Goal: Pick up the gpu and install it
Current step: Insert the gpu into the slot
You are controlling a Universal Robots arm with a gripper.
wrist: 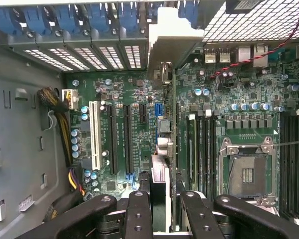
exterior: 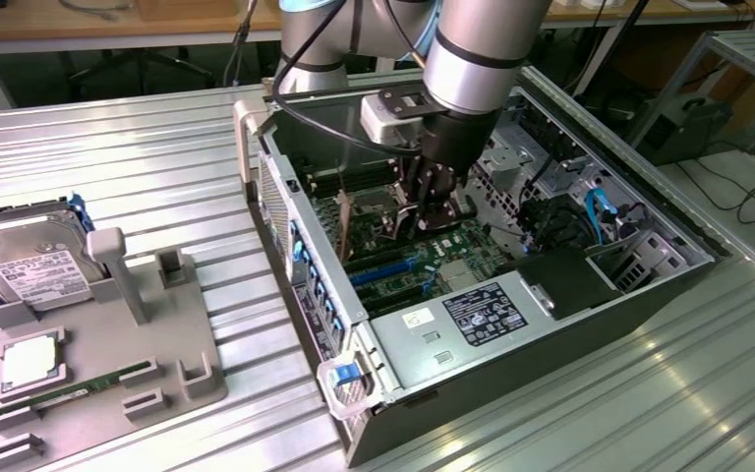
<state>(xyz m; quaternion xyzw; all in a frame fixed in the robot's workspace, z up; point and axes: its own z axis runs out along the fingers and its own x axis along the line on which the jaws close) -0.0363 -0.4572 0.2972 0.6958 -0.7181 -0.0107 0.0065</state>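
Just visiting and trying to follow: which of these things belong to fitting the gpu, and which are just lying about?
In the job: gripper, shut on the gpu; open computer case; motherboard.
Lying about: hard drive, processor chip, memory stick, all on the grey tray.

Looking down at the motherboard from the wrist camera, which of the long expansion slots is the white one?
The white expansion slot is the outermost of the row, nearest the bundle of yellow and black wires; the long slots beside it are black.
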